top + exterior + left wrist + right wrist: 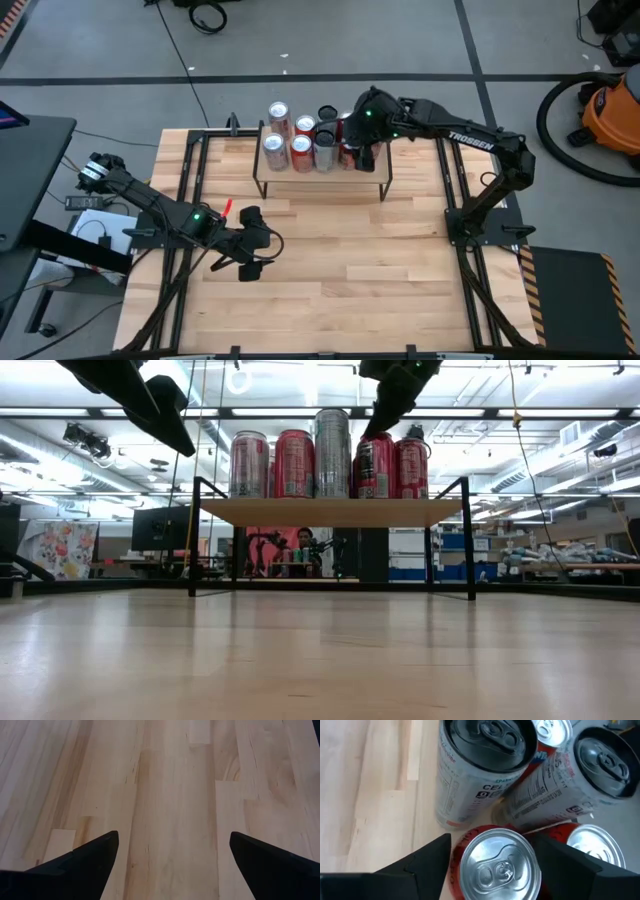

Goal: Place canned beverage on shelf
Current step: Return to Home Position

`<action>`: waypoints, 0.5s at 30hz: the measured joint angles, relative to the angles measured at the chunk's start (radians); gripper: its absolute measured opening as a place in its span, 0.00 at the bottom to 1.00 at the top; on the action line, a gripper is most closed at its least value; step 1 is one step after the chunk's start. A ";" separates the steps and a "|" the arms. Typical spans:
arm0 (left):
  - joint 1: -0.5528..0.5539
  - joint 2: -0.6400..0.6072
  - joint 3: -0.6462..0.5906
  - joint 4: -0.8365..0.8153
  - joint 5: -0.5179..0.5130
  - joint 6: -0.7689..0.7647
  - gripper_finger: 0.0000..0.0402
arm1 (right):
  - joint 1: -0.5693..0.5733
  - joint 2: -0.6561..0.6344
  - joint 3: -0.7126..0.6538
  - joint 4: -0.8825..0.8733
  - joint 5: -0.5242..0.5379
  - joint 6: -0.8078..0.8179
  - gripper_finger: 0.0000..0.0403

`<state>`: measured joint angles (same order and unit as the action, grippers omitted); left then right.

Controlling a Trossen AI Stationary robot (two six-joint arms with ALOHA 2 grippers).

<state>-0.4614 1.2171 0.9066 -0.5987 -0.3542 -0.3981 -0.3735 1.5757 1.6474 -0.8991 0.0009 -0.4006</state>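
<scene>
Could not see the 3 o'clock end of the low light-wood plank shelf on thin black metal legs (330,512) from above, covered there by the dark right arm (440,125). Could not make out any rear row from table height either, hidden behind the cans in front, and lost both arms past that picture's upper edge. Could not read the small print on the labels. Found the shelf at 12 o'clock on the pale wooden butcher-block table (330,290), carrying a tight cluster of upright drinks: short red aluminium cans (294,463) with silver lids, a paler white can (249,465), and taller silver-white cans (480,765) with dark lids. Caught the right gripper (493,839) over the cluster's 3 o'clock side, opened to either side of the lid of one short red soda can (497,865) with a silver pull-tab top, clamping nothing. Could not tell whether its tips brushed that rim. Saw this red soda can standing upright on the plank, just beside the taller silver-white cans. Found the left gripper (173,833) at 9 o'clock on the table, well apart from the shelf, spread wide above bare wood and empty.
</scene>
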 joint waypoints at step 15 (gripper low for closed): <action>0.000 0.000 0.000 0.000 0.000 -0.002 0.98 | 0.008 0.000 0.002 0.024 0.057 0.376 0.93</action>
<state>-0.4614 1.2171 0.9066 -0.5991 -0.3542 -0.3996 -0.3659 1.5757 1.6493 -0.8749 0.0584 -0.0248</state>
